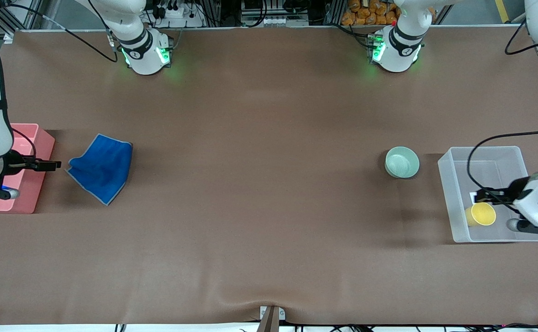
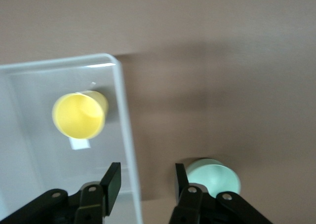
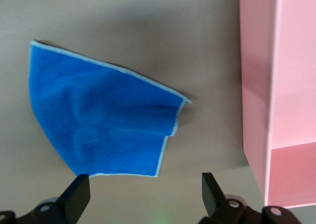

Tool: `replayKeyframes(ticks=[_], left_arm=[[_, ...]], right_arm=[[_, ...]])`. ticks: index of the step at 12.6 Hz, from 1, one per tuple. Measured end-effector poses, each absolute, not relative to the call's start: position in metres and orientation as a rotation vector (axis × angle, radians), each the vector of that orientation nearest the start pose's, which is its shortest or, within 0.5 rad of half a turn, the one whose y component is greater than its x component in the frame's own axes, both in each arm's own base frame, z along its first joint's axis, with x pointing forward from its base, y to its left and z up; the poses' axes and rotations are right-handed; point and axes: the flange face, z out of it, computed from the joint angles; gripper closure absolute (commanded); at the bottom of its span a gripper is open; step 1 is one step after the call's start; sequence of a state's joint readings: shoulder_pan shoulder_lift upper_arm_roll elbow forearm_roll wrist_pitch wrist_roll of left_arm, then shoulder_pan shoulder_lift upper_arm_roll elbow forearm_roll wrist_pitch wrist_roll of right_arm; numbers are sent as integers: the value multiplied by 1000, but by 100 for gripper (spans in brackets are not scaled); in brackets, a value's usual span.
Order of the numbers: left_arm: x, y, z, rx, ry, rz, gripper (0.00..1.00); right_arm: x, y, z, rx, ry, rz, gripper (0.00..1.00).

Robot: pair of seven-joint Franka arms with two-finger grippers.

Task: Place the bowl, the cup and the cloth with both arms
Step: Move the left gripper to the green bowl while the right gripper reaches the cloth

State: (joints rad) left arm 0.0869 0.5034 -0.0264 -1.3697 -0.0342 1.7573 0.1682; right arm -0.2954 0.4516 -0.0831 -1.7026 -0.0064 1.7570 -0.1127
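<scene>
Cup: yellow, standing upright in the clear bin at L arm's end of table, mouth toward the camera. Looks placed; 1 of 3 done, by my read.

Bowl: mint green, upright on table just beside the clear bin, toward the table's middle. Not in any bin; still to place.

Cloth: blue w/ grey edging, rumpled flat on table near the pink bin at R arm's end. Not in bin; still to place.

L gripper: over the clear bin, above the cup. Fingers apart, nothing between them; wrist view shows the bin wall in the gap, one finger over the bin, the other over the table by the bowl. Cup sits clear of both fingers, no contact. Bowl is the nearest unplaced item to this hand, apart from it.

R gripper: at the pink bin's edge, pointed toward the cloth. Fingers wide apart, empty; wrist view has the cloth ahead of the fingers, near but not touching, pink bin alongside.

Est. progress: about a third. Left: bowl likely to the clear bin, cloth likely to the pink bin.
</scene>
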Motion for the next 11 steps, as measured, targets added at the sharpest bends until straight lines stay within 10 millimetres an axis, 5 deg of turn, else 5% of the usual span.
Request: replayKeyframes(ticks=[2, 5, 8, 11], left_arm=[[681, 19, 407, -3202, 137, 226, 43], [662, -8, 382, -3199, 87, 232, 43], [640, -30, 346, -3190, 43, 222, 43], [624, -32, 311, -3190, 39, 198, 41]], right_arm=[[566, -241, 283, -2999, 437, 585, 0], [551, -236, 240, -3011, 436, 552, 0], [541, -231, 224, -3001, 432, 577, 0], [534, -226, 215, -2982, 433, 606, 0]])
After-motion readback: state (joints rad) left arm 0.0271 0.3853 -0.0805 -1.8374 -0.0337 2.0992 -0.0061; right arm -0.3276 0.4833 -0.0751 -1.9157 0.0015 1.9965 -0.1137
